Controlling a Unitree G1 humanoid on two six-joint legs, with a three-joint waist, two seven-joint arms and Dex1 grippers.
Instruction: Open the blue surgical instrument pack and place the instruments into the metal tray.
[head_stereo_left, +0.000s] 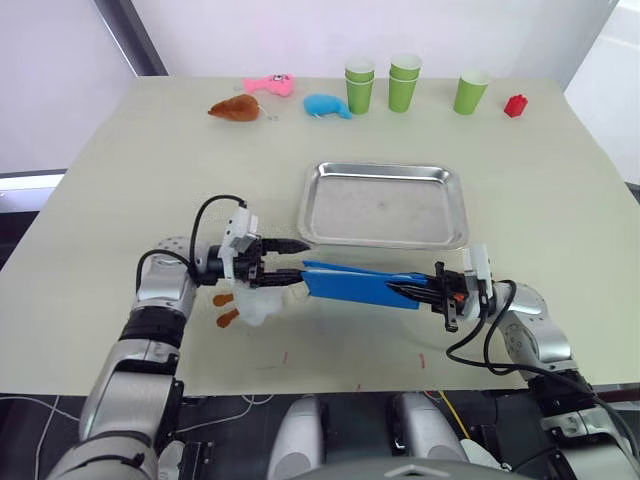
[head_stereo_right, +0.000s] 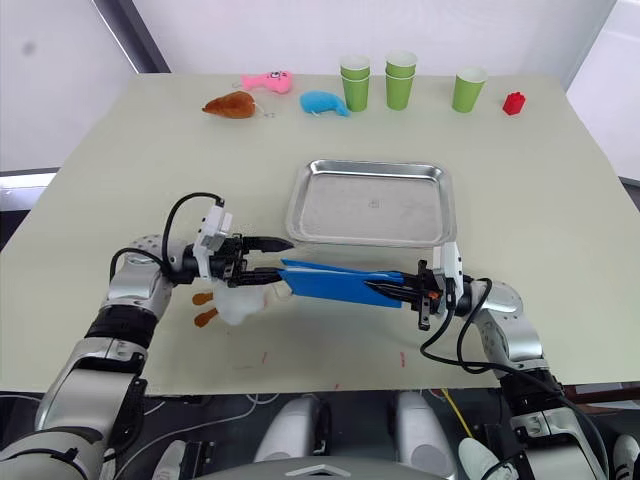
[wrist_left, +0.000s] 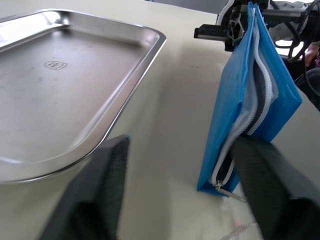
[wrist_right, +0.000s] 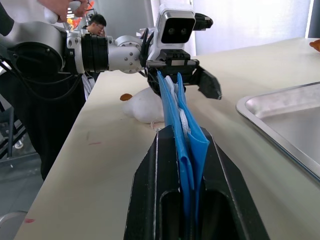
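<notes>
The blue surgical instrument pack (head_stereo_left: 360, 284) is held on edge just above the bench (head_stereo_left: 120, 170), near of the metal tray (head_stereo_left: 383, 204), its long axis running left to right between the two arms. The right end effector (head_stereo_left: 425, 291) pinches the pack's right end flat between its black fingers, so that end is fixed. The left end effector (head_stereo_left: 288, 260) sits at the pack's left end with its fingers spread, one on either side of the corner where the white zip (wrist_left: 235, 145) and its pull lie, so the left arm is the one placed to work the opening. From the left end effector the pack stretches away to the right, and the tray lies just far of it, empty. No instruments can be seen; they are presumably inside. A small stamped emblem (wrist_left: 55, 65) marks the tray floor, but no writing on it or on the pack can be read
</notes>
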